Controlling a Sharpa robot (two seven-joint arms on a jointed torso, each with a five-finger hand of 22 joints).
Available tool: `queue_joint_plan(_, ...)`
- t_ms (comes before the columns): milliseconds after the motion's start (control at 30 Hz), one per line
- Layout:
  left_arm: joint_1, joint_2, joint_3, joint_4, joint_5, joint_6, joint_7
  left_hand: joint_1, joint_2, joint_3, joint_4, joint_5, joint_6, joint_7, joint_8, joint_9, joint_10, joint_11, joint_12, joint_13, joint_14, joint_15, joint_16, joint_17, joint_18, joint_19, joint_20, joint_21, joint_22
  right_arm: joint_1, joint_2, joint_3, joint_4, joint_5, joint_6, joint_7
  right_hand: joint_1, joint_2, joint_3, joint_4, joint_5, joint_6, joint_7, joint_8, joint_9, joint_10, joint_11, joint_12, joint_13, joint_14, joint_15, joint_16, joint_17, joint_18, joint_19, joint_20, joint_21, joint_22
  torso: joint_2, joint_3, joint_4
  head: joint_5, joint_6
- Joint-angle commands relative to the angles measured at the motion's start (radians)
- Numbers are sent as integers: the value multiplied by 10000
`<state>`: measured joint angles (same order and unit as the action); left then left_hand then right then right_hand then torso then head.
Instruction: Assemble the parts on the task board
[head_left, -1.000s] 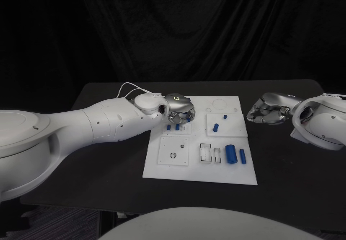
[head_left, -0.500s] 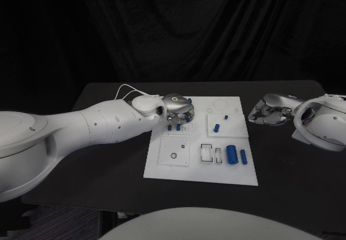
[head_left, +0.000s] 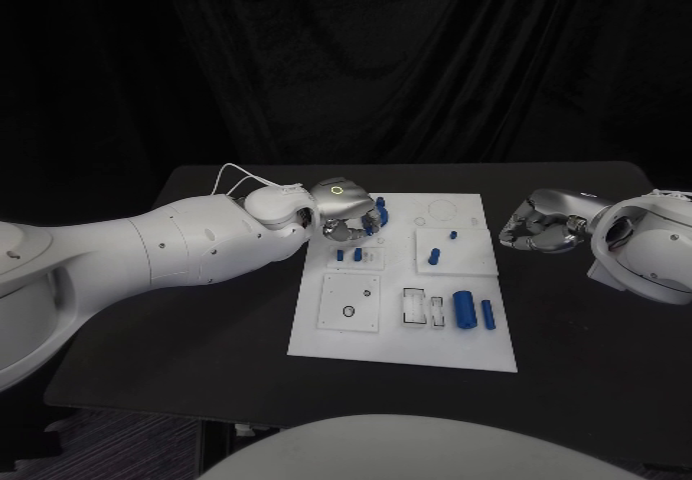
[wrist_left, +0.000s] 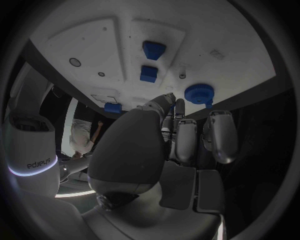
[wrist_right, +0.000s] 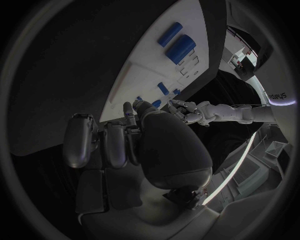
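The left hand (head_left: 346, 212) has lifted from beside the blue gear toward the board's (head_left: 361, 330) left edge, pinching a blue part (head_left: 381, 209) (likely picked for fitting). The wrist view shows the round gear lying on the board beyond the fingertips. The right hand (head_left: 539, 224) waits curled, empty, off the board.
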<state>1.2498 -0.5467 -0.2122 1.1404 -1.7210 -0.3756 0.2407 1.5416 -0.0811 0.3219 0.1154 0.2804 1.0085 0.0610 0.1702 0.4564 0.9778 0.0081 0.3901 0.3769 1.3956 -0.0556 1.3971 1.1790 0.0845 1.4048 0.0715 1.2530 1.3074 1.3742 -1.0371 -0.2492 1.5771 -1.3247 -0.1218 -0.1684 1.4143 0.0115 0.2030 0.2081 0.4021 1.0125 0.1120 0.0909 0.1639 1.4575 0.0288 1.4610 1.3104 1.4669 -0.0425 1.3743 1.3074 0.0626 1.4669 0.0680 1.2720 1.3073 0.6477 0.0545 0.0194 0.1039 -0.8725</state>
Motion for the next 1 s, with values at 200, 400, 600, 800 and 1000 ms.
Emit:
queue_joint_plan(200,147,-416,4,509,-22,-12,-139,-108,-23,37,-58,5,102,-6,-71,-1,126,-13,-139,-78,108,-2,10,47,-126,1,-63,-4,1686,-30,-27,6,-14,-18,167,-256,-77,-19,63,13,40,58,-4,-2,12,-82,-5,-60,905,448,-14,-49,39,64,-50,-47,-69,1588,-24,22,34,-33,-1)
queue_joint_plan(400,157,-605,2,593,-22,392,-224,-125,-26,43,-57,-52,99,-12,-97,-6,173,-20,-212,-118,76,-4,-25,-23,-115,-29,-62,-62,1670,-60,-30,6,-19,-18,206,-281,-77,-15,72,11,38,66,-7,1,14,-84,-6,-63,903,448,-15,-49,40,65,-51,-48,-77,1586,0,19,16,-11,-1)
queue_joint_plan(600,139,-688,1,530,-23,638,-329,-133,-27,51,-61,-92,93,-9,-121,-11,203,-16,-280,-154,33,-4,-66,-98,-99,-72,-62,-139,1648,-80,-41,6,-23,-18,241,-303,-75,-14,74,9,38,64,-7,0,14,-87,-7,-65,900,448,-16,-50,40,64,-51,-48,-76,1586,11,19,6,-9,-1)
queue_joint_plan(800,103,-622,1,317,-23,703,-408,-117,-25,69,-81,-99,88,-6,-141,-15,223,-10,-335,-181,2,-2,-94,-145,-100,-75,-62,-140,1650,-94,-36,6,-24,-18,277,-301,-74,-13,76,8,38,63,-7,-1,13,-88,-7,-67,897,448,-16,-50,40,64,-50,-49,-76,1587,42,-10,-3,-4,-1)
queue_joint_plan(1000,75,-523,1,186,-23,745,-442,-105,-23,77,-100,-98,96,10,-151,-16,289,3,-348,-188,25,-1,-72,-95,-107,-58,-65,-108,1660,-101,-30,6,-26,-18,285,-296,-62,-5,92,-3,42,52,-7,-8,11,-96,-9,-74,887,446,-17,-58,31,65,-51,-50,-84,1584,47,-16,-17,21,-1)
